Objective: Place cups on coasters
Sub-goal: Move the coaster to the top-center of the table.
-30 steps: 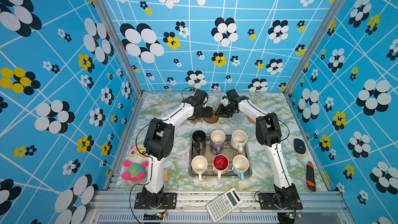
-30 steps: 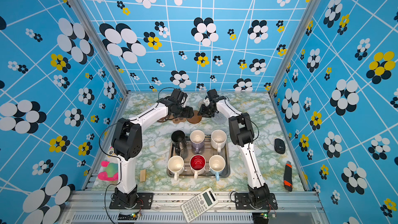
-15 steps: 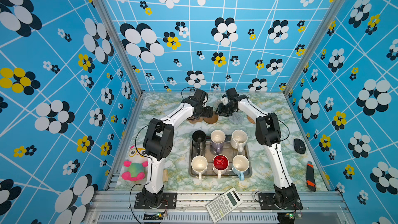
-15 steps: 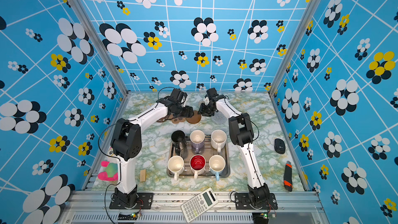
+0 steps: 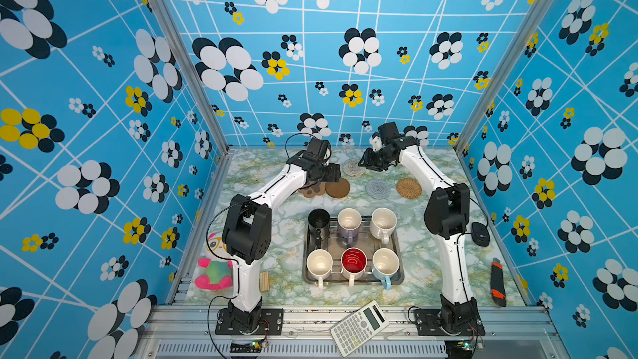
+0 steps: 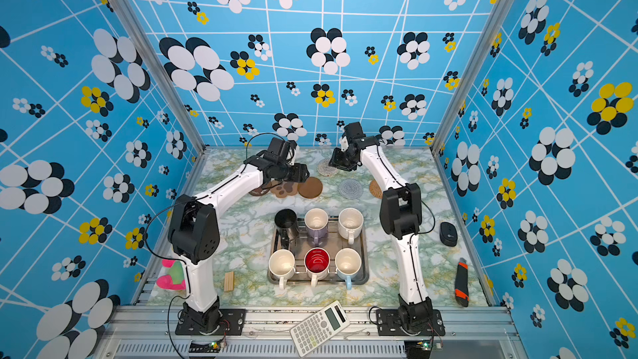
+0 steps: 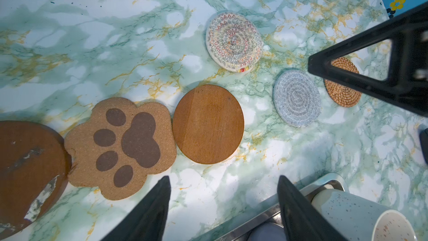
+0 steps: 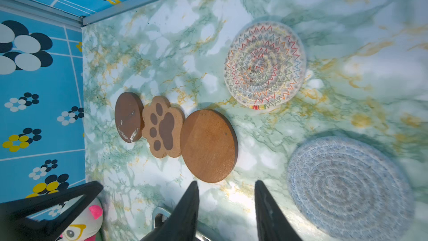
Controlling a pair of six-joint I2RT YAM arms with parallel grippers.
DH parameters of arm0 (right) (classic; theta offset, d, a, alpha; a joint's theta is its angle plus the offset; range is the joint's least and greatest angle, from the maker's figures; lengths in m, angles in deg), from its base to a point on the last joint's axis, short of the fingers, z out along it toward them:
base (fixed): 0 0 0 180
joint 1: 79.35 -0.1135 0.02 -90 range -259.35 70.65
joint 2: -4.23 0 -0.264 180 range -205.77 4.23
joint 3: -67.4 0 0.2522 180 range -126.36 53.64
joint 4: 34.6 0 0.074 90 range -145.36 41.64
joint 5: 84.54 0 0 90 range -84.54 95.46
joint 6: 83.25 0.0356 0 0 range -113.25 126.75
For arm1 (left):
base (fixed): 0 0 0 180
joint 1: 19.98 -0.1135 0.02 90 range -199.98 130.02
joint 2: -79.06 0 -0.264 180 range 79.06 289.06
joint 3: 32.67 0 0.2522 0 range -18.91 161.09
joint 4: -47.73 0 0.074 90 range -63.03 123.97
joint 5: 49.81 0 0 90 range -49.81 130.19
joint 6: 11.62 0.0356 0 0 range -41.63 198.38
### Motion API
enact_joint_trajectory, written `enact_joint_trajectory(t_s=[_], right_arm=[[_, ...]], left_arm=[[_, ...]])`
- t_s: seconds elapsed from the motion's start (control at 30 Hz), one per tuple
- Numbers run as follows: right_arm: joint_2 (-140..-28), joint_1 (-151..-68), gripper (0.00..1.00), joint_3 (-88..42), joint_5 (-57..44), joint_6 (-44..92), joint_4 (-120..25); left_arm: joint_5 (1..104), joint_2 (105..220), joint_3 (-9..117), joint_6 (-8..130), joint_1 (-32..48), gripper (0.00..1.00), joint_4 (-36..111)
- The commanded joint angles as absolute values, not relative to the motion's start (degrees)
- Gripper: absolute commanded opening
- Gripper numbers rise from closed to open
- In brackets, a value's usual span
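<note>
Barely begun: on the counter [image 5: 286, 243], six cups [image 5: 354, 260] in the tray [image 5: 368, 244], lower centre of both top views; coasters [image 5: 337, 188] bare just above. Hovering there with left tool [image 7: 223, 178] and right tool [image 8: 226, 182] spread, empty; next, probably reaching to the tray for one cup.

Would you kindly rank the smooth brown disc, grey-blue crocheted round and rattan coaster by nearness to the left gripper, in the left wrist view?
1. Smooth brown disc, just ahead of the left gripper.
2. Grey-blue crocheted round, mid-row.
3. Rattan coaster, at the right-arm end.
</note>
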State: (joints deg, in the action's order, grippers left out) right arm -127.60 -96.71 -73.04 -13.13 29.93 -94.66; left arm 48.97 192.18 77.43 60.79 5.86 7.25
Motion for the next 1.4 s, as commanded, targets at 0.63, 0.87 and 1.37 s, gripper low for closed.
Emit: enact_joint_trajectory(t_s=[0.63,0.87,1.37], right_arm=[[-134.2,-100.2,0.37,-98.1,-0.9,29.9,-117.4],[-133.0,-100.6,0.38,-98.2,0.1,31.1,-116.0],[-134.1,-101.5,0.37,-98.7,0.1,32.3,-115.7]], left_arm=[[39.9,193.8,82.1,61.2,7.5,0.74,16.8],[39.6,194.1,81.5,61.6,7.4,0.75,17.6],[39.9,193.3,79.2,62.5,6.9,0.75,19.0]])
